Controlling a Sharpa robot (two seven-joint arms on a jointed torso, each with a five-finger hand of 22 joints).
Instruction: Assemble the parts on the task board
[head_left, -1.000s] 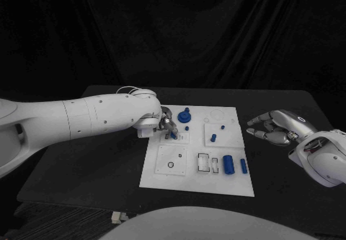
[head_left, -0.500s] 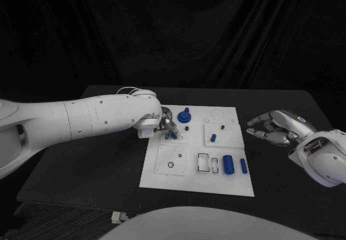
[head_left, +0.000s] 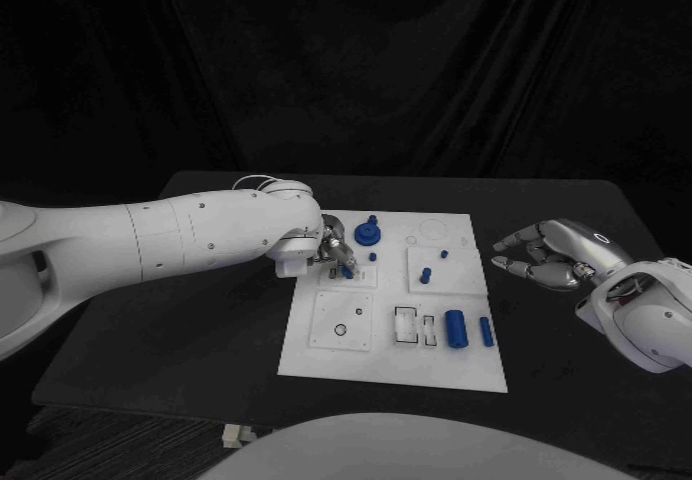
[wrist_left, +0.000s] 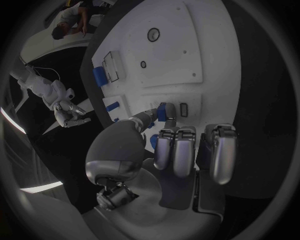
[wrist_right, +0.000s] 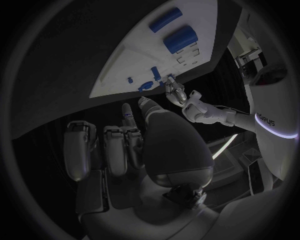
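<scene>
Left hand (head_left: 329, 250) pinches small blue part (wrist_left: 162, 111) | part's underside hidden

A black table (head_left: 188, 330) is seen beneath everything, and a dark curtain (head_left: 433, 90) is hung behind its far edge.

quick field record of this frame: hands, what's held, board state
left hand: over the task board's left edge, pinching a small blue part between thumb and a finger
right hand: off the board's right side, above the black table, fingers curled, holding nothing
task board: white plate at table centre
parts on board: blue gear-like part near the far edge; large blue cylinder and slimmer blue cylinder side by side near the right edge
task state: assembly unfinished; cylinders lie loose
</scene>
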